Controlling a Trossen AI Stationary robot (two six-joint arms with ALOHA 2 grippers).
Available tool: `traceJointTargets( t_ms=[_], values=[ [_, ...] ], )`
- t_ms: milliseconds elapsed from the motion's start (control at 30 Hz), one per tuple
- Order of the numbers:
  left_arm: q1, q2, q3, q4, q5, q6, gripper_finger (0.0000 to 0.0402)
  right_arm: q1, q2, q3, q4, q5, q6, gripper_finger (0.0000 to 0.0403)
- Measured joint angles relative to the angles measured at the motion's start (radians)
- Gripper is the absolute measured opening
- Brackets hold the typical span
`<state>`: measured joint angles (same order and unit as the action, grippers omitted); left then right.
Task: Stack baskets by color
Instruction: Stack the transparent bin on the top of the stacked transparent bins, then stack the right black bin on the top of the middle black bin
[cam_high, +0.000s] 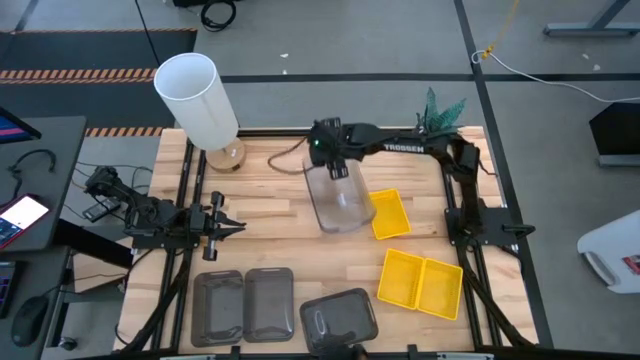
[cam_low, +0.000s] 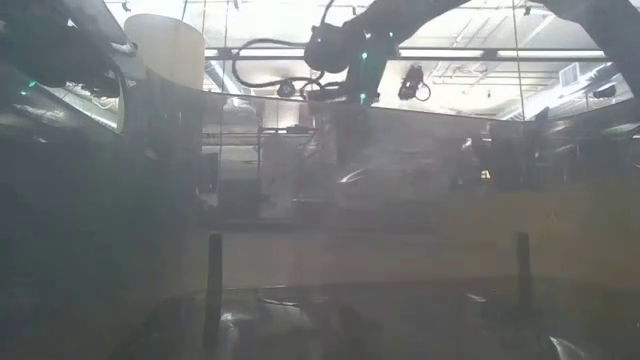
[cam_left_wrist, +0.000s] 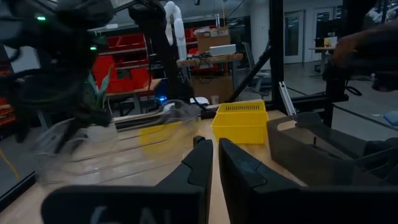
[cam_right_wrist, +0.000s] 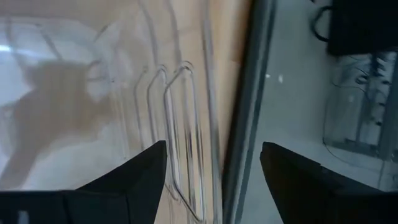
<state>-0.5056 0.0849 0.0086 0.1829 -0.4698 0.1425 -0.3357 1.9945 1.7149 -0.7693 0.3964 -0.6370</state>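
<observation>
A stack of clear baskets (cam_high: 340, 200) rests on the table's middle. My right gripper (cam_high: 338, 172) hangs over its far end, pointing down at a slant, open. In the right wrist view the gripper (cam_right_wrist: 214, 146) has the nested clear rims (cam_right_wrist: 180, 124) between its spread fingers, which touch nothing I can see. One yellow basket (cam_high: 390, 213) lies right of the clear ones, and two more (cam_high: 420, 282) lie side by side nearer. Two dark grey baskets (cam_high: 243, 303) and a third (cam_high: 338, 320) lie along the near edge. My left gripper (cam_high: 232, 226) waits at the left, level, shut and holding nothing.
A tall white cylinder lamp (cam_high: 197, 100) stands at the far left corner, and a small green plant (cam_high: 440, 108) at the far right. Black frame rails (cam_high: 185, 190) run along the table's left and right sides. Bare wood (cam_high: 270, 215) lies between my left gripper and the clear baskets.
</observation>
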Motion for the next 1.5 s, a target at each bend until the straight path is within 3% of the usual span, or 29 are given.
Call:
traceJointTargets(
  t_ms=[167, 533, 767, 1033, 1267, 1500],
  values=[
    [0.0, 0.0, 0.0, 0.0, 0.0, 0.0, 0.0031, -0.042, 0.0, 0.002, 0.066, 0.009, 0.004, 0.0263],
    [0.0, 0.0, 0.0, 0.0, 0.0, 0.0, 0.0036, 0.082, -0.003, 0.205, -0.205, 0.003, 0.146, 0.0263],
    [0.0, 0.0, 0.0, 0.0, 0.0, 0.0, 0.0027, 0.223, -0.005, 0.313, -0.323, -0.208, 0.375, 0.0263],
    [0.0, 0.0, 0.0, 0.0, 0.0, 0.0, 0.003, 0.406, -0.001, 0.298, -0.271, -0.304, 0.476, 0.0263],
    [0.0, 0.0, 0.0, 0.0, 0.0, 0.0, 0.0032, 0.534, 0.001, 0.262, -0.145, -0.319, 0.586, 0.0263],
    [0.0, 0.0, 0.0, 0.0, 0.0, 0.0, 0.0027, 0.646, 0.001, 0.135, 0.028, -0.312, 0.758, 0.0263]
  ],
)
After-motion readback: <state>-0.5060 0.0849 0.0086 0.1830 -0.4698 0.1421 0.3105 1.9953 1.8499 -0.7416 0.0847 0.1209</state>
